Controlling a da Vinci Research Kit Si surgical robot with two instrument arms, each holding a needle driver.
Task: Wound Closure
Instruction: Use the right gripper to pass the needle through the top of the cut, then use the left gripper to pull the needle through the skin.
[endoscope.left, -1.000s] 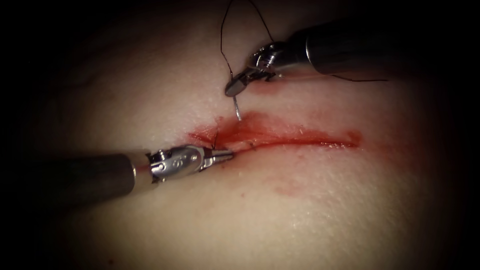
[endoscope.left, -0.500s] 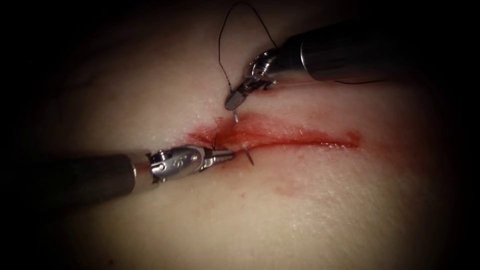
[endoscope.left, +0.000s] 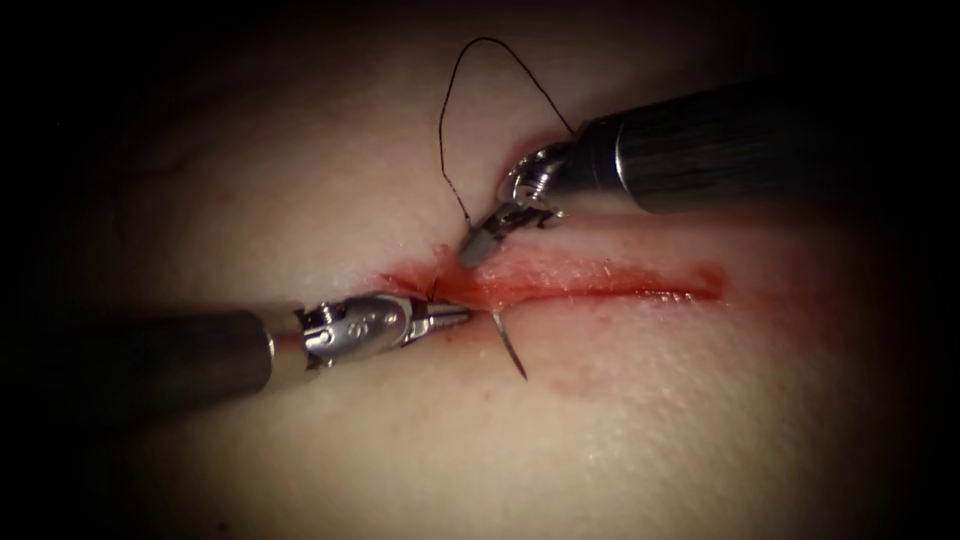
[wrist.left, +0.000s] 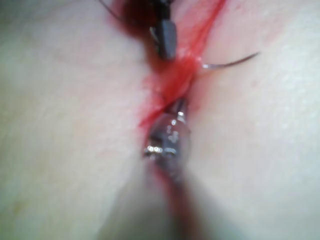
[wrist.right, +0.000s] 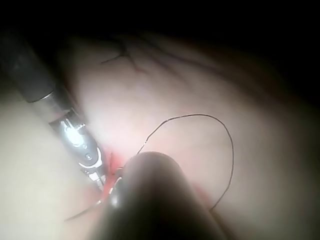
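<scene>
**Needle through the cut, tip out at 5 o'clock**

I see my right tool clamped on the needle's tail; the needle sits in the tissue. My left tool, closed, presses the cut. Thread loops at 12 o'clock.

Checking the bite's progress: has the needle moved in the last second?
Yes. The needle has gone through the cut; its tip now sticks out below it.
</scene>
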